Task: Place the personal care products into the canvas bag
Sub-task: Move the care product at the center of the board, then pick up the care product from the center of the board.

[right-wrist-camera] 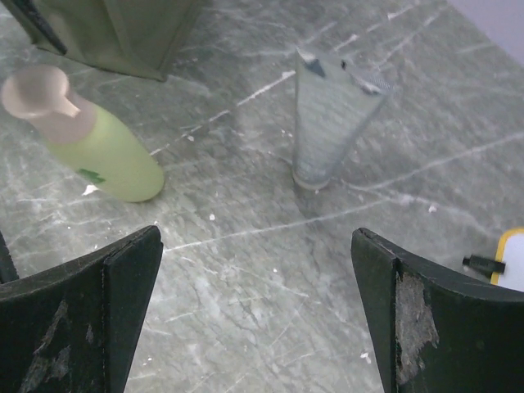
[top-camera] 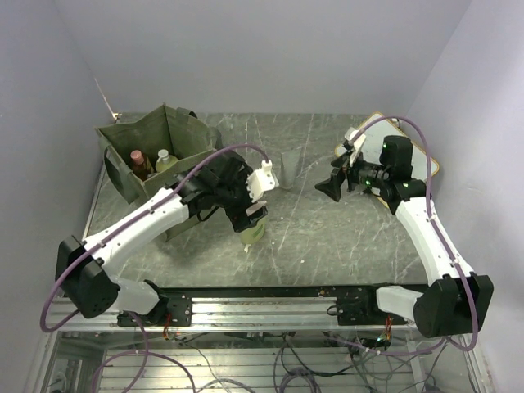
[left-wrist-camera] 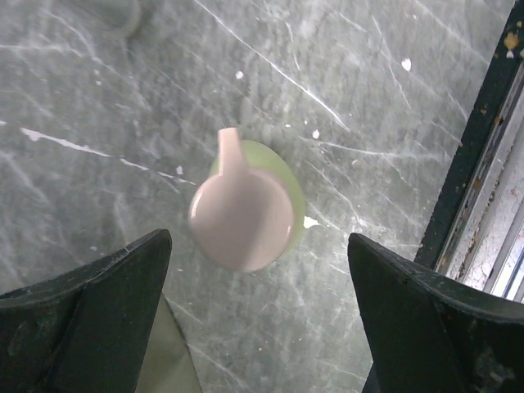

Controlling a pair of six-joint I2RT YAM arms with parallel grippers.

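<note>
A yellow-green bottle (top-camera: 254, 234) with a pale pink cap stands upright on the marble table. My left gripper (top-camera: 249, 218) hovers right over it, open. In the left wrist view the bottle (left-wrist-camera: 246, 217) sits just beyond my left gripper (left-wrist-camera: 258, 241), untouched. A translucent grey tube (top-camera: 288, 170) stands on its cap mid-table. My right gripper (top-camera: 336, 185) is open to the tube's right, holding nothing. In the right wrist view the tube (right-wrist-camera: 332, 115) and bottle (right-wrist-camera: 102, 151) lie ahead of my right gripper (right-wrist-camera: 255, 233). The olive canvas bag (top-camera: 176, 127) stands at the far left with two bottles (top-camera: 137, 160) showing inside.
A wood-framed whiteboard (top-camera: 430, 162) lies at the far right under the right arm, its corner (right-wrist-camera: 512, 262) near my right finger. The bag's lower wall (right-wrist-camera: 115, 33) shows beyond the bottle. A metal rail (top-camera: 262, 299) runs along the near table edge.
</note>
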